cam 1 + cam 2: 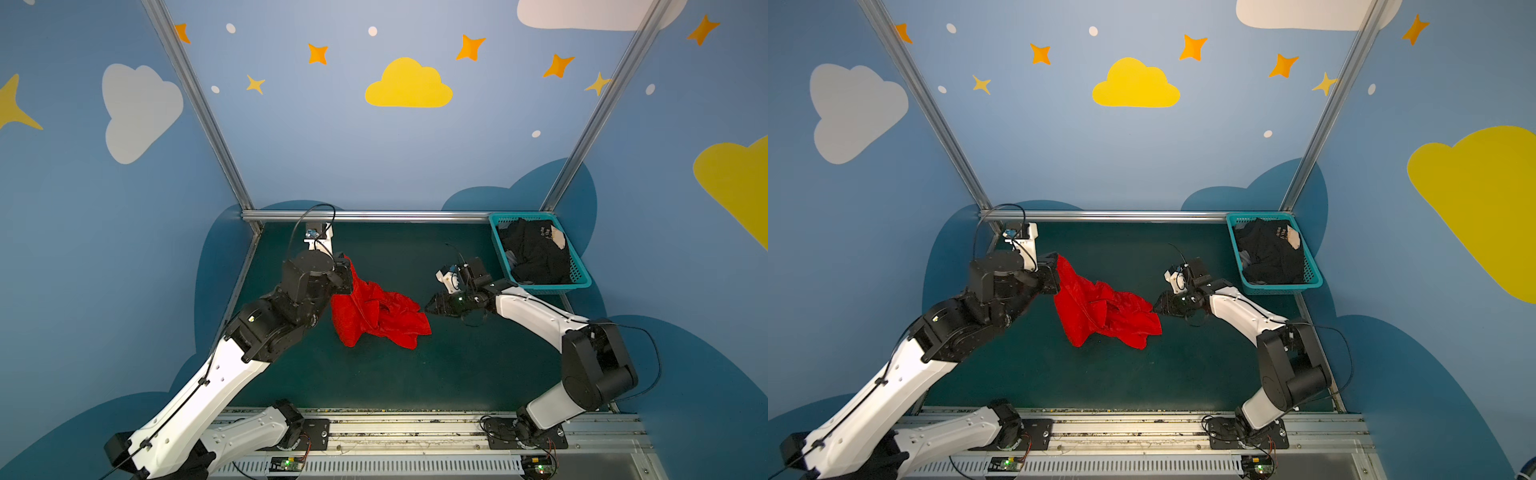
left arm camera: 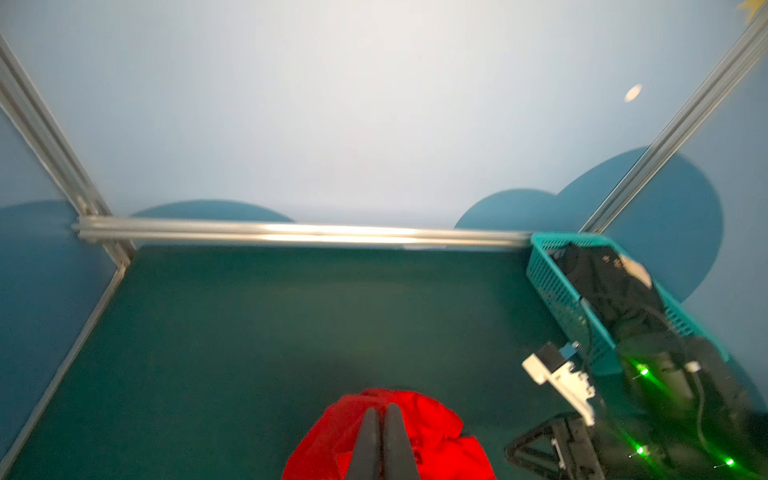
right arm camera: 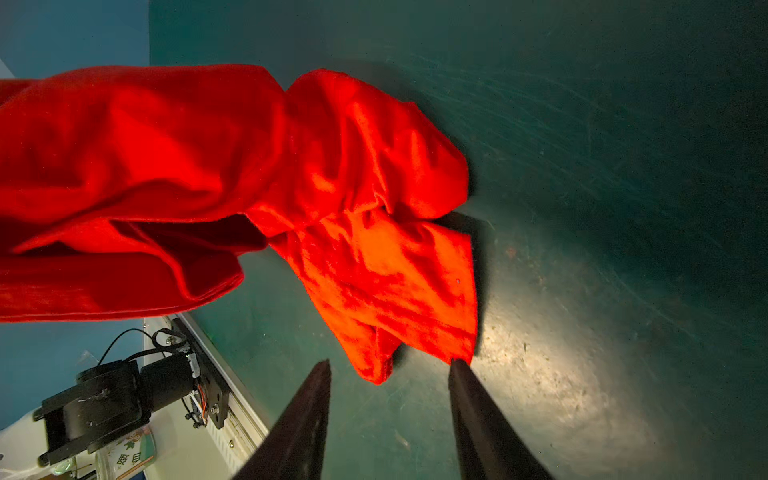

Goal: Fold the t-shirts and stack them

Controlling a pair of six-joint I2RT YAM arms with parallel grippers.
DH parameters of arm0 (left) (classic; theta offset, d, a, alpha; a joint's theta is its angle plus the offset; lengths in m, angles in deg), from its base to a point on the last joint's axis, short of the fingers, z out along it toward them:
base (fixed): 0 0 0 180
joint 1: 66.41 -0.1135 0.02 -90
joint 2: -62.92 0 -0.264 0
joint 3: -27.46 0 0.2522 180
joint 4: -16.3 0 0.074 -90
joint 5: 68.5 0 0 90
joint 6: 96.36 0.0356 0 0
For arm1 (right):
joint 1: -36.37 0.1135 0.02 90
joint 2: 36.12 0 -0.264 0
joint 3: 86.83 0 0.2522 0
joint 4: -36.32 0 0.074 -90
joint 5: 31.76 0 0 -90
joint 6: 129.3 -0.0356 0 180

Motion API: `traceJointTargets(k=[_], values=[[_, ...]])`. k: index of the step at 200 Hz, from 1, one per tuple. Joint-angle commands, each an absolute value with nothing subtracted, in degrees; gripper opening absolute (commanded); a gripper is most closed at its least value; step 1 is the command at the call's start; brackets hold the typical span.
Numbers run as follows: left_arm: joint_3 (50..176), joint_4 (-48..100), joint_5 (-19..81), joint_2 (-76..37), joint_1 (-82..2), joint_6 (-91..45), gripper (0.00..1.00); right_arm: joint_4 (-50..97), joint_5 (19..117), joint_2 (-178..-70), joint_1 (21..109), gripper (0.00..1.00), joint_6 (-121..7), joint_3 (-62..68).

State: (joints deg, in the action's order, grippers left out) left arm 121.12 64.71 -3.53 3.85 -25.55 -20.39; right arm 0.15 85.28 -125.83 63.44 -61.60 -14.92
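A bright red t-shirt (image 1: 374, 316) (image 1: 1104, 316) lies crumpled on the dark green table, its upper left end lifted. My left gripper (image 1: 345, 268) (image 1: 1055, 270) (image 2: 380, 409) is shut on that lifted end of the red cloth (image 2: 432, 432). My right gripper (image 1: 428, 309) (image 1: 1155, 307) (image 3: 390, 363) stands open just right of the shirt's lower right corner (image 3: 415, 291); the corner's tip reaches the fingertips, with no cloth between them. Black t-shirts (image 1: 536, 253) (image 1: 1271, 253) (image 2: 611, 286) with pale lettering and a beige patch lie bunched in the basket.
The teal lattice basket (image 1: 552, 286) (image 1: 1283, 286) (image 2: 552, 282) stands in the back right corner against the aluminium frame rail (image 1: 374, 215). Blue walls close in the table on three sides. Both arm bases sit on the front rail (image 1: 415, 428).
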Motion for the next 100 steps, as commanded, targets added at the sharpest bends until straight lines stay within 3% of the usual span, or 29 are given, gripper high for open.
traceJointTargets(k=[1, 100], values=[[125.53, 61.20, -2.24, 3.19, -25.83, -14.45, 0.05, 1.13, 84.78, -124.05, 63.18, 0.49, -61.80, -15.81], [129.13, 56.88, 0.31, 6.01, -25.80, -9.12, 0.05, 1.65, 82.77, -132.97, 63.60, 0.49, -60.92, -15.10]])
